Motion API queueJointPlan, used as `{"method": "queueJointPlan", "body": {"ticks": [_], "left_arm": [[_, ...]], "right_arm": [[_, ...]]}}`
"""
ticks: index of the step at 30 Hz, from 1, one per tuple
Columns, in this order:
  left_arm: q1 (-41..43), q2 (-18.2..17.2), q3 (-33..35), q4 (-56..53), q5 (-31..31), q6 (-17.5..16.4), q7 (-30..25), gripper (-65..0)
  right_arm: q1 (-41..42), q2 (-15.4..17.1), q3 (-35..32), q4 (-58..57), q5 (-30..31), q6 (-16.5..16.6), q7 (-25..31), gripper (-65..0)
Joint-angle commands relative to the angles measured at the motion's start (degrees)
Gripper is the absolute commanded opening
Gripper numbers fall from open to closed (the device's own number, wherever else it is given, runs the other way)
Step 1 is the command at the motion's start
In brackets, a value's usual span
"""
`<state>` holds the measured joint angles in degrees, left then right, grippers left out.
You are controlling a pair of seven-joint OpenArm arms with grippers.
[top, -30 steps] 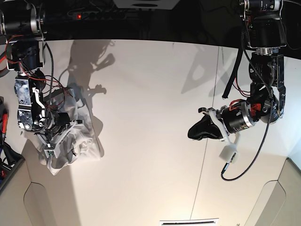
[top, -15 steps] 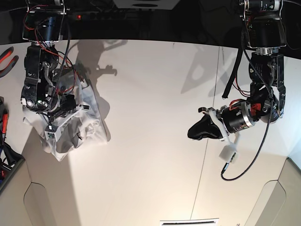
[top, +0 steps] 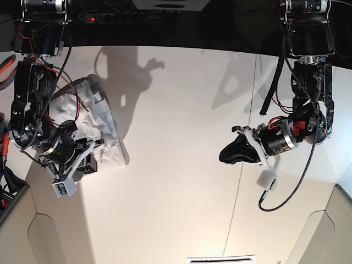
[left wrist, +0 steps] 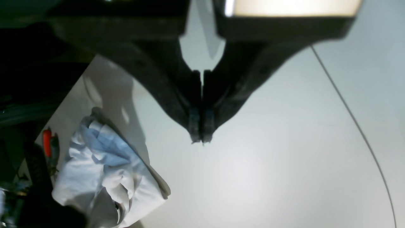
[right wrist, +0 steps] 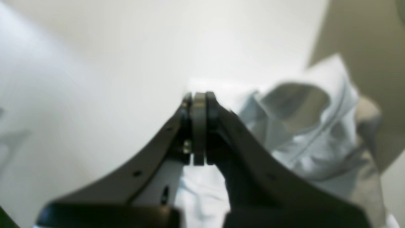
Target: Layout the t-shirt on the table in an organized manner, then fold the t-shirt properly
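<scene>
Beyond the far edge of the white counter (top: 181,165) the room is dark, with a small red light (top: 92,19) glowing there. Bright overhead light casts sharp shadows. Red-handled pliers (top: 5,66) lie at the left edge.

— Where does the t-shirt (top: 102,124) lie?

— Bunched in a wrinkled white heap near the far left edge of the surface (top: 181,165) in the base view, not spread out at all.

— Any detail visible?

— Overlapping folds, bluish in shadow; a curved hem or opening shows in the right wrist view.

— And the surface?

— Wide, smooth, white, with a thin dark seam running across it.
</scene>
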<state>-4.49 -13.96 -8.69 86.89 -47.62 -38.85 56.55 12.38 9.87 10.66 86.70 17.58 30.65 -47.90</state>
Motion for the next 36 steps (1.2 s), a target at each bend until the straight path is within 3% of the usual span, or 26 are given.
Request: {"method": "queueJointPlan", "body": {"ticks": [1, 6, 9, 15, 18, 23, 28, 32, 35, 36], "left_arm": [[-1.1, -0.3, -0.2, 0.9, -1.5, -0.8, -1.1, -65.0], [-1.1, -0.3, -0.2, 0.9, -1.5, -0.8, -1.1, -65.0], [-1.0, -0.3, -0.2, 0.9, -1.5, -0.8, -1.0, -65.0], [-1.0, -0.3, -0.2, 0.9, -1.5, -0.8, -1.0, -65.0], [-1.0, -0.3, -0.2, 0.9, -3.7, -0.9, -1.0, -65.0], [-1.2, 0.2, -0.2, 0.9, -11.8, -1.1, -0.3, -65.0], [-2.0, 3.9, 2.0, 0.9, -11.6, -1.1, 0.7, -65.0], [-4.0, 6.4, 9.9, 0.9, -8.2, -1.1, 0.4, -65.0], [-6.8, 8.9, 17.1, 0.5, 0.0, -1.1, -3.7, -65.0], [-8.2, 10.1, 19.5, -0.3, 3.1, 0.9, -5.3, -65.0]], "right_arm": [[2.6, 1.7, 0.6, -1.8, 1.7, -0.1, 1.9, -65.0], [10.4, 6.1, 2.6, -20.2, 6.8, 2.8, 4.1, -65.0], [14.2, 8.3, 4.0, -32.2, 4.6, 2.8, 13.5, -65.0], [17.9, 10.0, 5.9, -47.4, -7.8, 1.2, 36.2, -65.0], [17.7, 10.0, 5.9, -47.8, -8.1, 1.3, 37.6, -65.0], [15.6, 9.9, 5.9, -42.8, -1.7, 3.3, 35.8, -65.0], [10.6, 10.0, 6.4, -25.2, 2.4, 3.2, 25.2, -65.0], [5.3, 10.0, 9.2, -7.3, 5.0, 2.9, 16.4, -65.0], [2.1, 10.0, 12.7, 2.9, 10.3, 2.3, 4.7, -65.0], [1.2, 10.0, 13.8, 4.9, 11.6, 2.0, 1.0, -65.0]]}}
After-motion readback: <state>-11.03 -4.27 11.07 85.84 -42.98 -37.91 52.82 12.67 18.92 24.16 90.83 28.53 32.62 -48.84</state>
